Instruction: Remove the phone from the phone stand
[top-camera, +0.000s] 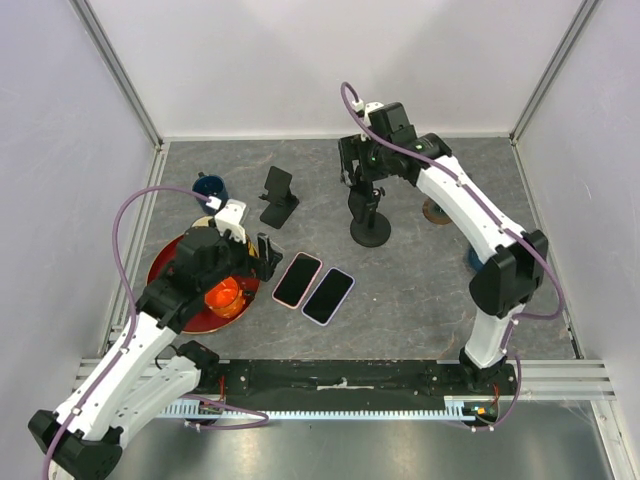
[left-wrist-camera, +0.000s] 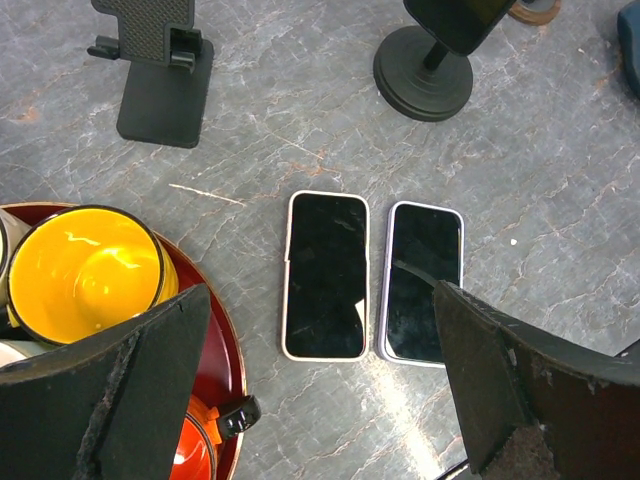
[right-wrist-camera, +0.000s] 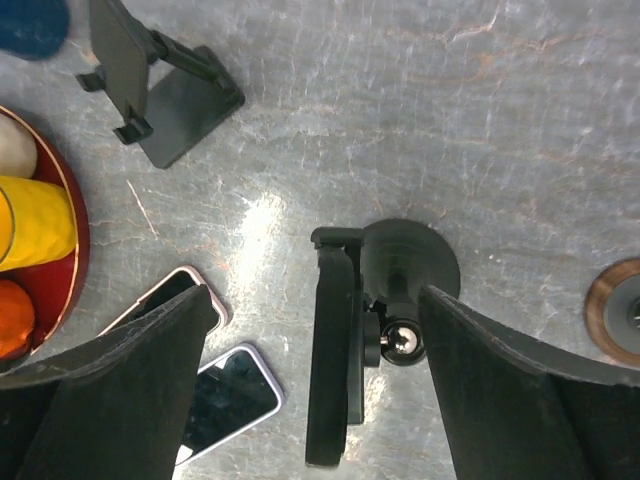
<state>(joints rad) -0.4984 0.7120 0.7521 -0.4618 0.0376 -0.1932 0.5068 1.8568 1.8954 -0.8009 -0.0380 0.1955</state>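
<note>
A black phone (right-wrist-camera: 335, 350) stands edge-on in the cradle of a round-based black stand (right-wrist-camera: 410, 262). My right gripper (right-wrist-camera: 318, 392) is open directly above it, one finger on each side and not touching it. In the top view this gripper (top-camera: 362, 170) hovers over the stand (top-camera: 370, 232). The stand (left-wrist-camera: 424, 72) and its phone (left-wrist-camera: 458, 18) also show in the left wrist view. My left gripper (left-wrist-camera: 320, 400) is open and empty, well above the table beside the red tray (top-camera: 160, 268).
A pink-cased phone (top-camera: 297, 279) and a purple-cased phone (top-camera: 329, 295) lie flat side by side. An empty folding stand (top-camera: 278, 196) sits at the back left. The tray holds yellow (left-wrist-camera: 85, 270) and orange cups. A blue cup (top-camera: 209, 187) and a brown coaster (top-camera: 437, 212) sit further back.
</note>
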